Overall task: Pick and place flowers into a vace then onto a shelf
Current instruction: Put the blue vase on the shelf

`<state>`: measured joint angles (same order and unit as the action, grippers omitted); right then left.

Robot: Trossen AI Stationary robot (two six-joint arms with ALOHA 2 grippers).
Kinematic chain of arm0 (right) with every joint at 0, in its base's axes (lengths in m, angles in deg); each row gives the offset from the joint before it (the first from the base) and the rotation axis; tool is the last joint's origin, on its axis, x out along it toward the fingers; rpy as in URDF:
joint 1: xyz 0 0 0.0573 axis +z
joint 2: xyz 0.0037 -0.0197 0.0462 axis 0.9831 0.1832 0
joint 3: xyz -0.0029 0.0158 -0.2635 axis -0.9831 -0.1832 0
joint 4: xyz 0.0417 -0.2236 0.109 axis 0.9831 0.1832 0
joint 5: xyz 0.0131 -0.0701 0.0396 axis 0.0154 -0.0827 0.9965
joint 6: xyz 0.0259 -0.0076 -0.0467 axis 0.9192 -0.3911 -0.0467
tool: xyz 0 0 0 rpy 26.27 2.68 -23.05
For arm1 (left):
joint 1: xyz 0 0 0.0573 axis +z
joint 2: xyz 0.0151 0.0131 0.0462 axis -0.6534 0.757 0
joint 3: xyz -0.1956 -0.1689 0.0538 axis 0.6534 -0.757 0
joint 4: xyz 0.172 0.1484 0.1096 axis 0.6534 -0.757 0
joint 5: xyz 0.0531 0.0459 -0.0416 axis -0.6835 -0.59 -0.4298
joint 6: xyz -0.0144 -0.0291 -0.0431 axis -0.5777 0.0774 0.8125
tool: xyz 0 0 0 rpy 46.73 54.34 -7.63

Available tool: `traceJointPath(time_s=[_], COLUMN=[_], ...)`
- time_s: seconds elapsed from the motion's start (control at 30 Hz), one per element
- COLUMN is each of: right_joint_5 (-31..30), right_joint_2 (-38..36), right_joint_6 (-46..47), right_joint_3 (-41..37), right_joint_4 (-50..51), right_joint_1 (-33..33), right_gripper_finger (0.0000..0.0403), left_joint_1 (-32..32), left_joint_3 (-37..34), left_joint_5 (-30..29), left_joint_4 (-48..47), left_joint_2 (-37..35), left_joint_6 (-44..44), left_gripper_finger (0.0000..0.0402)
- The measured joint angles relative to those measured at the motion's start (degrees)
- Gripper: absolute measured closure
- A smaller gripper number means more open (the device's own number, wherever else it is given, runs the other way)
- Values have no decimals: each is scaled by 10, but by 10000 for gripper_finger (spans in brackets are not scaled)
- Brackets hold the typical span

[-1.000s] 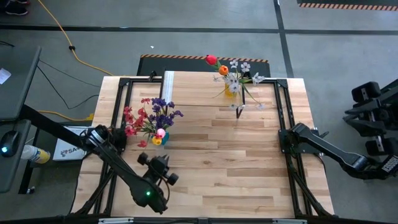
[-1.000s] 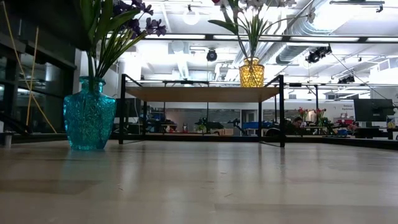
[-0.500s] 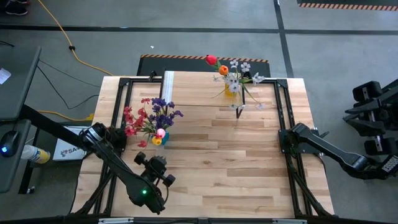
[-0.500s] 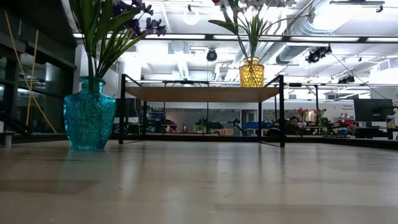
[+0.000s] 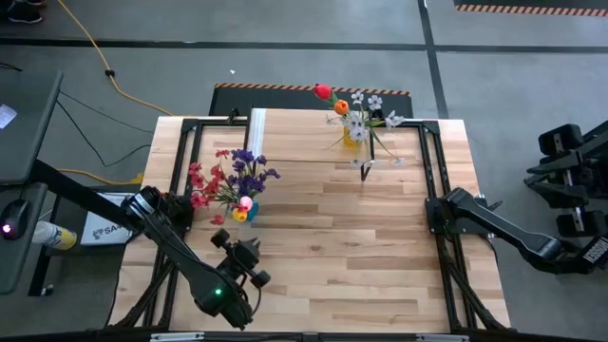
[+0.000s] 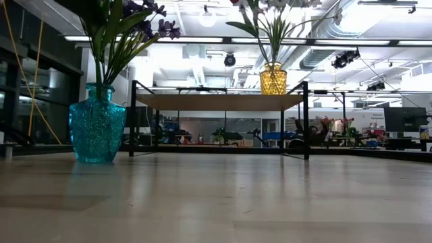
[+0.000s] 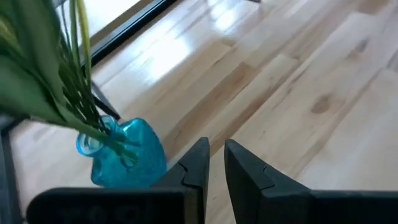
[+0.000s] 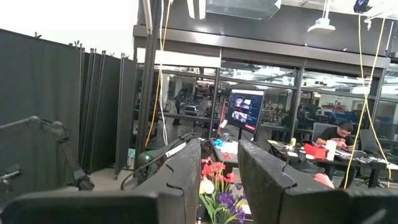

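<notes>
A blue glass vase [image 5: 242, 215] stands on the plank table at the left and holds purple, red and pink flowers [image 5: 228, 180]; it also shows in the low view [image 6: 96, 123] and the left wrist view [image 7: 124, 155]. A yellow vase [image 6: 273, 78] with red, orange and white flowers [image 5: 353, 112] stands on the shelf [image 5: 304, 142] at the far side. My left gripper [image 5: 221, 240] hovers just near of the blue vase, tilted down, shut [image 7: 216, 149] with nothing between its fingers. My right gripper [image 5: 439, 211] is raised at the table's right edge, part open, holding nothing.
Black frame rails [image 5: 432, 171] run along the table's left and right sides. Bare planks [image 5: 342, 247] lie across the table's middle and near part. A person [image 8: 339, 134] sits at a desk in the room beyond the table.
My left gripper has risen beside the blue vase and rolled a little about its own axis; its dark shape has left the top left of the low view. The vases and flowers have stayed where they were.
</notes>
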<state>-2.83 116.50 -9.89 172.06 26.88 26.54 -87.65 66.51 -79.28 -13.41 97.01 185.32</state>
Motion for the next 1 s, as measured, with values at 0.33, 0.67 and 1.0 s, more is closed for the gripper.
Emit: traceJointPath(time_s=[0.33, 0.67, 1.0], right_joint_5=[0, 5, 26], right_joint_2=[0, 0, 0], right_joint_6=[0, 5, 5], right_joint_3=[0, 0, 0], right_joint_4=[5, 6, 6], right_joint_1=[0, 0, 0], right_gripper_finger=[304, 304, 304], left_joint_1=[7, 46, 48], left_joint_3=[24, 24, 24], left_joint_5=[18, 84, 38], left_joint_4=[0, 0, -1], left_joint_2=[0, 0, 0], left_joint_6=[-78, -123, -97], left_gripper_finger=[316, 316, 316])
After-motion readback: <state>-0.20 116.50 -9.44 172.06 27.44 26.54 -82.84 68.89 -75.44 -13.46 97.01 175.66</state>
